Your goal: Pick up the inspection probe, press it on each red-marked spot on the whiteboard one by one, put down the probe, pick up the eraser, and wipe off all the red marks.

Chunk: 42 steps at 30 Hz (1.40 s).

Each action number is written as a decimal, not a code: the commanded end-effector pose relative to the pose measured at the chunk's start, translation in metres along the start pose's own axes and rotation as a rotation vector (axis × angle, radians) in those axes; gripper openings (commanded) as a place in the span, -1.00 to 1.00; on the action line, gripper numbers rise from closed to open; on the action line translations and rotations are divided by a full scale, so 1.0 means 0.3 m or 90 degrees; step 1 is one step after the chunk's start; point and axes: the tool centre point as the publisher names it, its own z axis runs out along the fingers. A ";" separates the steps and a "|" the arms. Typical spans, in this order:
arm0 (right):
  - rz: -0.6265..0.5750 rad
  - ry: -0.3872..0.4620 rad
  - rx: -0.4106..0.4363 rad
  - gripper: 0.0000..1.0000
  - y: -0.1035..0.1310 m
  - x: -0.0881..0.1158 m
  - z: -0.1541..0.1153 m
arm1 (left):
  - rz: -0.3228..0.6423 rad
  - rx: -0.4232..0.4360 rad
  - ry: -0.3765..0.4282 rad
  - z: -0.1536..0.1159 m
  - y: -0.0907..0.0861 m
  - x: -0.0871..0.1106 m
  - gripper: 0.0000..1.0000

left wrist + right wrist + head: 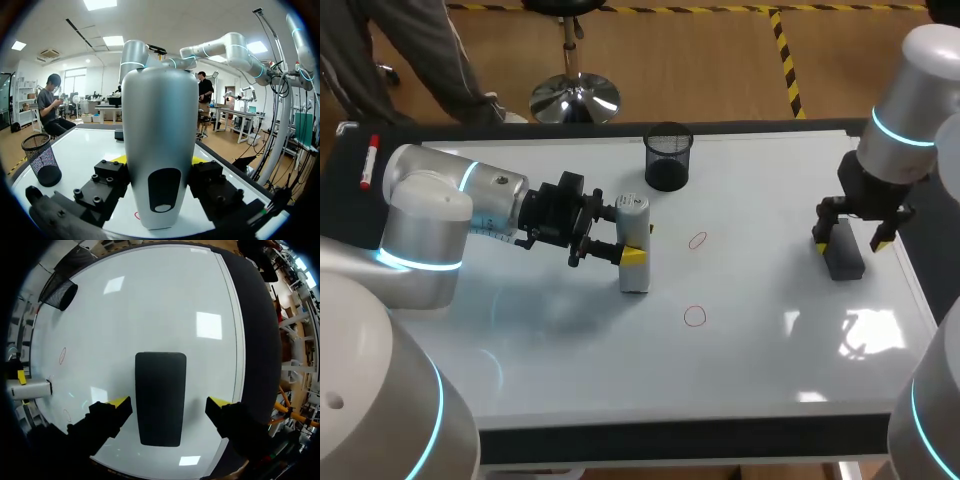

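Observation:
The inspection probe, a pale grey cylinder, is held upright above the whiteboard. My left gripper is shut on it from both sides. In the left wrist view the probe fills the space between the fingers. Two red circles lie just right of the probe, neither touched by it. The dark eraser lies flat at the board's right. My right gripper hovers open above it. In the right wrist view the eraser lies between the spread fingertips, clear of both.
A black mesh cup stands at the back of the board, behind the probe. A red marker lies on the dark table edge at the far left. The board's dark frame runs close to the eraser's right.

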 end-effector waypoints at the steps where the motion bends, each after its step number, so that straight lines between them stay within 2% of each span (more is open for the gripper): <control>1: 0.000 0.002 -0.001 1.00 0.001 0.001 0.019 | 0.000 0.002 0.000 0.005 0.031 0.003 -1.00; 4: 0.002 -0.001 -0.003 1.00 -0.001 0.002 0.022 | 0.000 0.002 0.000 0.005 0.031 0.003 -1.00; 5: 0.002 -0.003 -0.006 0.70 -0.003 0.003 0.025 | 0.000 0.002 0.000 0.005 0.031 0.003 -1.00; 6: 0.001 -0.004 -0.006 0.29 -0.005 0.004 0.027 | 0.000 0.002 0.000 0.005 0.031 0.003 -1.00; 10: 0.001 -0.008 -0.010 -0.29 -0.009 0.007 0.038 | 0.000 0.002 0.000 0.005 0.031 0.003 -1.00; 12: 0.005 -0.011 -0.015 -1.00 -0.009 0.007 0.039 | 0.000 0.002 0.000 0.005 0.031 0.003 -1.00; 26: 0.013 -0.026 -0.036 -1.00 -0.044 0.018 -0.038 | 0.000 0.002 0.000 0.005 0.031 0.003 -1.00; 42: 0.013 -0.026 -0.036 -1.00 -0.044 0.018 -0.038 | 0.000 0.002 0.000 0.005 0.031 0.003 -1.00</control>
